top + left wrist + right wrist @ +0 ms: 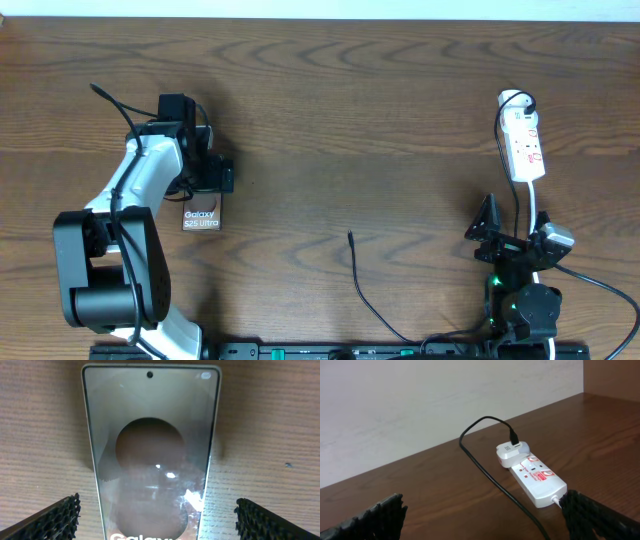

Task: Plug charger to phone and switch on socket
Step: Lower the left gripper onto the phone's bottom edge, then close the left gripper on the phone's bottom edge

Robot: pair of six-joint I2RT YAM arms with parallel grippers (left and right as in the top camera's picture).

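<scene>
The phone lies flat on the table at the left, with white "Galaxy S25 Ultra" lettering. In the left wrist view the phone fills the middle. My left gripper is open just above it, one finger on each side, not touching it. The white socket strip lies at the far right, with a white adapter plugged in. The charger, a thin black cable, runs from that adapter. Its free plug tip lies at the table's middle front. My right gripper is open and empty, in front of the socket strip.
The strip's white cord runs toward the right arm's base. The black cable loops along the front edge. A pale wall stands behind the table's far edge.
</scene>
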